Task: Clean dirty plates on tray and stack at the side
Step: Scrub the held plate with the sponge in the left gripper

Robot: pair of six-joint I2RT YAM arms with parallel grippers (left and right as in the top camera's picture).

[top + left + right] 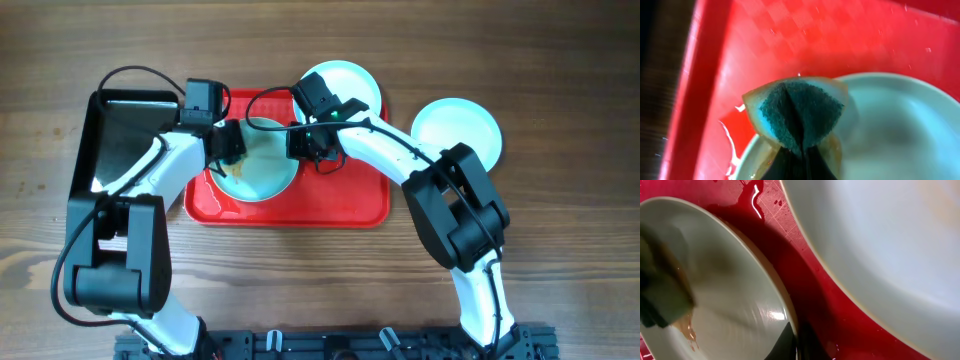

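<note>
Red tray (330, 205) lies mid-table, front right part bare. One plate (262, 175) sits at tray left, second plate (350, 82) overlaps the far rim, and third plate (457, 130) lies on open table to the right. Right gripper (312, 147) pinches the first plate's right rim; left gripper (231, 156) clamps a sponge (800, 112) on its left rim.

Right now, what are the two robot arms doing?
The left pincer presses a green-and-yellow sponge on the round pale mint plate in the big red plastic tray. The right pincer grips that plate's rim. A second plate overlaps the tray's far rim; a third plate sits on the wooden table.
</note>
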